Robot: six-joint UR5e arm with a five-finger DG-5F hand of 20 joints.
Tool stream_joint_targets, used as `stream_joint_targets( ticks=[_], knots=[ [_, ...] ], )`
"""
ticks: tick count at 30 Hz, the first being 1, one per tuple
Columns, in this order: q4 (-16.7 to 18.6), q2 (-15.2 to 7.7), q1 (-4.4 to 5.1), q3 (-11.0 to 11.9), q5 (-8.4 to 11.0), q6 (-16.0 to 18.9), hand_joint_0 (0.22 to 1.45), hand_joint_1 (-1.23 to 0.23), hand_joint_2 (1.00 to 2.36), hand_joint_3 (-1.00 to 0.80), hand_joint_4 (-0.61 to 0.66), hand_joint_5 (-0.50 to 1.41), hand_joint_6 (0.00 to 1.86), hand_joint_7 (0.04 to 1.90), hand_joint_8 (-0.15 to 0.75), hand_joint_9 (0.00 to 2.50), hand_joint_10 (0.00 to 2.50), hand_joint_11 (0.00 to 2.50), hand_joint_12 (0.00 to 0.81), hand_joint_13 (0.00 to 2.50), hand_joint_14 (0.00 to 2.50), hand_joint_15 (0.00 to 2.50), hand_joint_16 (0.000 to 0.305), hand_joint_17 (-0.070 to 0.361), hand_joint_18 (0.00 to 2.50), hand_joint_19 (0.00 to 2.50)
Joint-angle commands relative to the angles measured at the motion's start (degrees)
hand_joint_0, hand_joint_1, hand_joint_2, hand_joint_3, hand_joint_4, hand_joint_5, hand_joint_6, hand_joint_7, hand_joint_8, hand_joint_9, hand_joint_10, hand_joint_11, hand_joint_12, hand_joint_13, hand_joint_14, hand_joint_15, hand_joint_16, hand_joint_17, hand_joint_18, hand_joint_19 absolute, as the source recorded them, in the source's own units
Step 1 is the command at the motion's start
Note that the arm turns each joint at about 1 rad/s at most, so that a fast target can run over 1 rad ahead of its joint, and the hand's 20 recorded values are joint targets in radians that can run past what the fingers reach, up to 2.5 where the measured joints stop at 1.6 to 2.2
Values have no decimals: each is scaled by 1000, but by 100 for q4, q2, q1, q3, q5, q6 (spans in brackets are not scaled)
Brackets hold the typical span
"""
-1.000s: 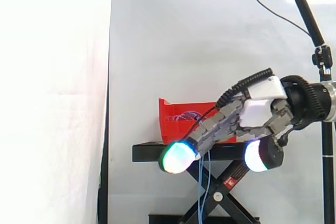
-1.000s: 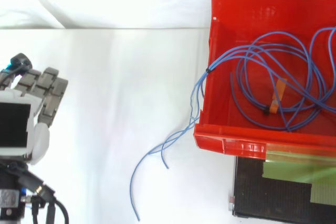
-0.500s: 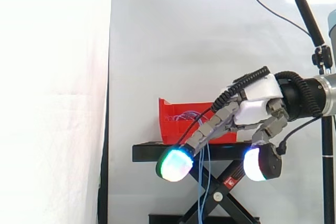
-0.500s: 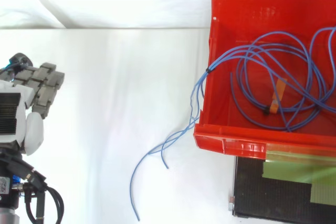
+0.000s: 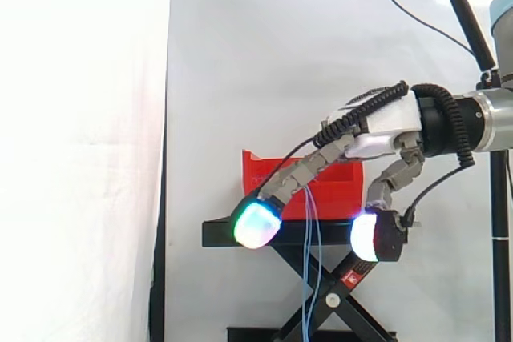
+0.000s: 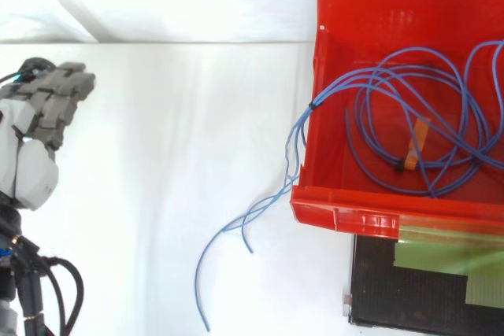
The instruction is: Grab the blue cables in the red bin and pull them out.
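Blue cables (image 6: 409,108) lie coiled inside the red bin (image 6: 370,210), and some strands spill over its near wall and trail downward (image 6: 236,230). In the side view those loose ends hang (image 5: 311,262) below the black stand. My hand (image 5: 377,130) reaches in from the right with its fingers stretched out and relaxed, glowing pads low, holding nothing. From above, the hand (image 6: 35,135) sits at the far left edge, well apart from the bin and the cables.
The red bin (image 5: 321,186) rests on a black scissor stand (image 5: 240,234). A camera on a black pole (image 5: 477,34) stands at the upper right. A white curtain hangs behind and to the left.
The hand has risen and shifted left in the side view, tilting with its fingers still spread open. Seen from above, it moved up the left edge. The cables have not moved.
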Motion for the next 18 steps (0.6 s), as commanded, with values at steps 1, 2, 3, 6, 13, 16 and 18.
stream_joint_targets(
  ticks=[1, 2, 3, 6, 13, 16, 18],
  knots=[
    [3, 0, -9, 74, -5, -517, 768, -852, 1000, -1000, 135, 523, 7, 210, 236, 520, 11, 274, 338, 318, 11, 288, 46, 104, 177, 451],
    [12, 0, -9, 83, -5, -613, 768, -854, 1000, -1000, 142, 537, 8, 226, 237, 521, 12, 278, 338, 317, 11, 289, 46, 104, 177, 452],
    [30, 0, -9, 83, 13, -745, 762, -860, 1000, -1000, 143, 560, 9, 241, 239, 524, 11, 287, 338, 314, 11, 292, 46, 104, 178, 451],
    [38, 0, -44, 83, 22, -1439, 702, -886, 1000, -1000, 181, 587, 10, 330, 255, 554, 14, 335, 352, 319, 11, 294, 49, 110, 189, 432],
    [100, 0, -36, 74, 171, -1993, 640, -922, 1000, -1000, 222, 587, 11, 382, 273, 560, 13, 366, 370, 318, 11, 289, 52, 118, 197, 417],
    [91, 0, -18, 83, 215, -2292, 631, -928, 1000, -1000, 227, 592, 12, 388, 274, 560, 13, 356, 373, 319, 11, 291, 53, 119, 197, 417],
    [91, 0, -27, 83, 215, -2309, 630, -929, 1000, -1000, 226, 593, 11, 382, 275, 560, 13, 353, 373, 317, 10, 284, 53, 119, 197, 416]
  ],
)
